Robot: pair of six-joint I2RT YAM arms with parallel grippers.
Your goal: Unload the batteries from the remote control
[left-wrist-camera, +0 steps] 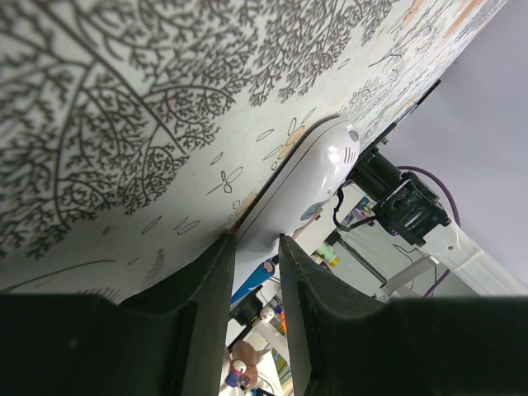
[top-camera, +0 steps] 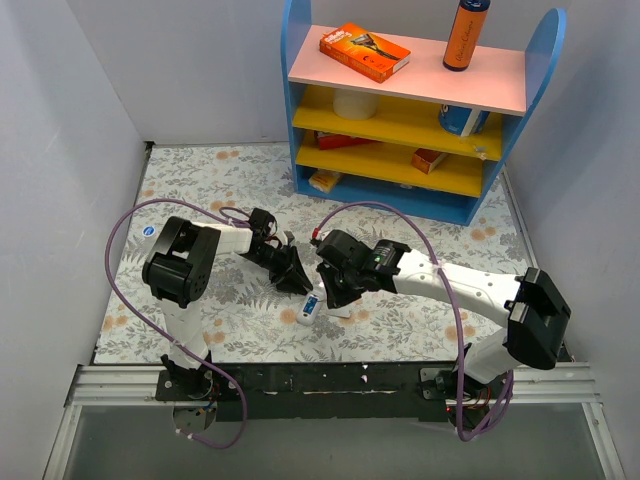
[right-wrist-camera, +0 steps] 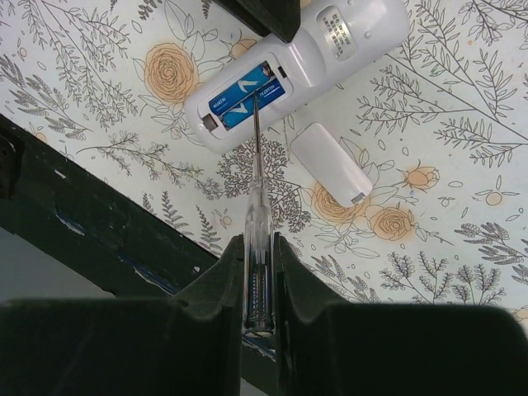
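Note:
The white remote control (right-wrist-camera: 330,41) lies back up on the flowered tablecloth, its slot open with two blue batteries (right-wrist-camera: 247,95) inside. Its white cover (right-wrist-camera: 330,165) lies loose beside it. My right gripper (right-wrist-camera: 258,239) is shut on a clear-handled tool with a thin metal rod (right-wrist-camera: 256,140); the rod's tip rests on the batteries. My left gripper (left-wrist-camera: 256,239) has its fingertips against the long side of the remote (left-wrist-camera: 313,173), near the middle (left-wrist-camera: 216,280). In the top view both grippers, the left (top-camera: 292,272) and the right (top-camera: 328,292), meet over the remote (top-camera: 304,316).
A blue shelf unit (top-camera: 300,120) stands at the back with an orange box (top-camera: 365,50) and a dark bottle (top-camera: 466,35) on top. The black front rail (top-camera: 330,380) runs along the table's near edge, close to the remote. Grey walls stand on both sides.

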